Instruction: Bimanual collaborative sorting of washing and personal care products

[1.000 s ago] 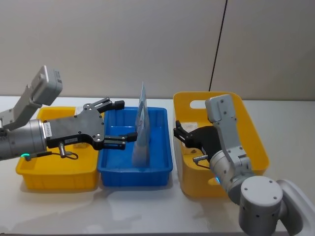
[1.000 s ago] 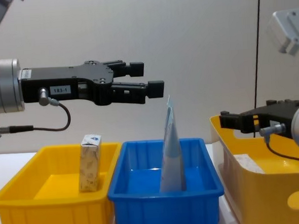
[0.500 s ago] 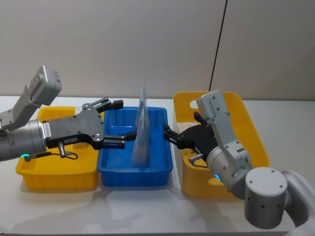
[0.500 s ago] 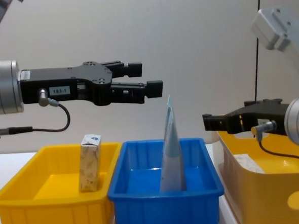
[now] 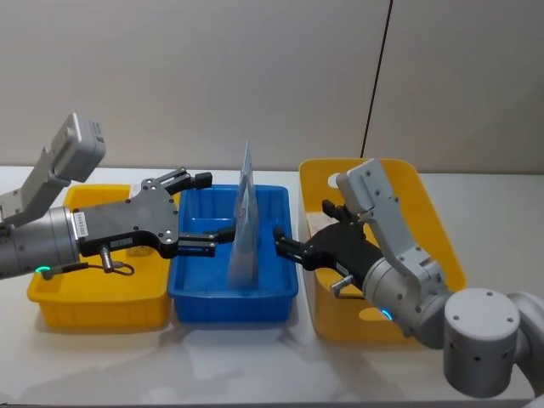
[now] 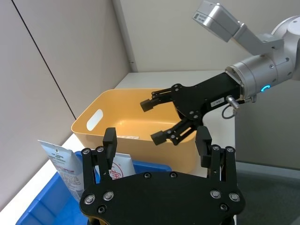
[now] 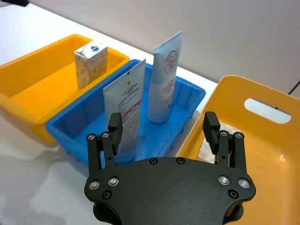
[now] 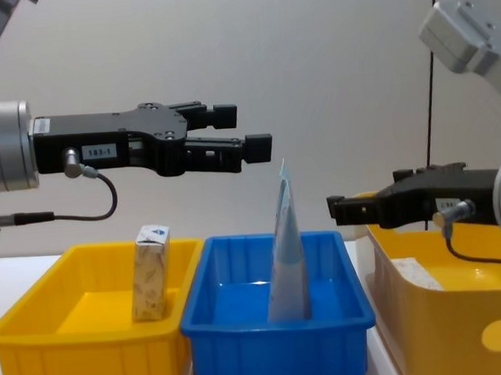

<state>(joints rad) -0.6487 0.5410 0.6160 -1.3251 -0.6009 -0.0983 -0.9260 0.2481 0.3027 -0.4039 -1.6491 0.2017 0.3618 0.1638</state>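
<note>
Now the right gripper (image 5: 302,227) sits farther left — fingers apart, empty — at the edge of the blue bin (image 5: 231,306); the left gripper (image 5: 214,208) stays beside the tube (image 5: 245,231), fingers apart.

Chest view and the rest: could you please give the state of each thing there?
Left gripper, open, empty, above the blue plastic bin.
Right gripper, open, empty, between the blue bin and the large yellow plastic bin.
Tall pale-blue tapering tube, upright in the blue bin.
White red-printed tube, upright in the blue bin.
Small beige speckled carton, upright in the small yellow plastic bin.
Large flat pale marbled box, lying in the large yellow bin.
</note>
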